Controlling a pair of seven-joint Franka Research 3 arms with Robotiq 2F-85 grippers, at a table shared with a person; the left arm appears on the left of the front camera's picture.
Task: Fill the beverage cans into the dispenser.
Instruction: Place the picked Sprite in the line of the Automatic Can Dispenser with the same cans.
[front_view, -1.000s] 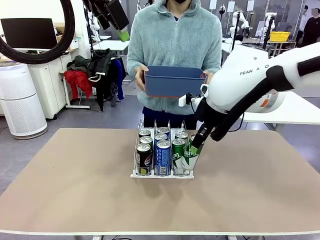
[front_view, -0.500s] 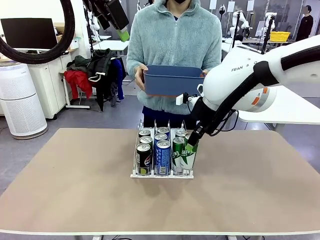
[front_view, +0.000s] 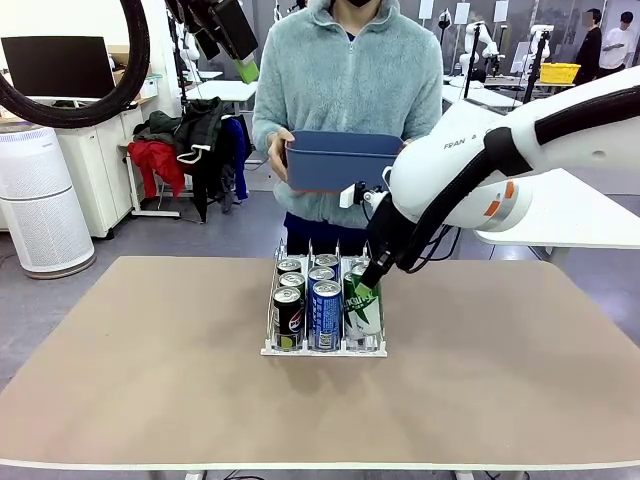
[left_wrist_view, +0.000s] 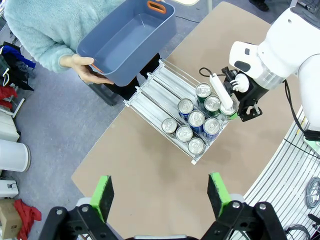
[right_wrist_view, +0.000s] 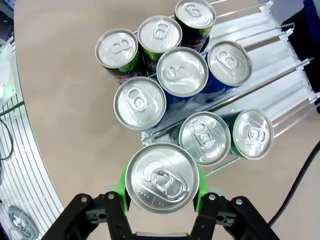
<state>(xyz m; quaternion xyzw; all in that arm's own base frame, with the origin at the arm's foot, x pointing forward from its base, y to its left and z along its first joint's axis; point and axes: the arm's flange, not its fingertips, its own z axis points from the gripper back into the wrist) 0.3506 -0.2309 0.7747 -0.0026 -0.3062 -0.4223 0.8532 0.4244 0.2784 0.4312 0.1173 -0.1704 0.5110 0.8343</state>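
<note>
Front view, from left to right: a low clear three-lane wire dispenser (front_view: 322, 349) sits near the middle of the tan table (front_view: 150, 380), toward its far edge, holding slim aluminium beverage cans (front_view: 327, 315) in black, blue and green. At the dispenser's right edge the right gripper (front_view: 366, 288) pinches a tilted green can (front_view: 361, 311) by its upper part, silver top (right_wrist_view: 162, 177) between the green pads. Behind, a person holds a dark blue plastic bin (front_view: 343, 160). The left gripper (left_wrist_view: 160, 196) hangs high above the table, fingers spread wide and empty.

Tan table (front_view: 150, 370) under dispenser (front_view: 322, 349)
</note>
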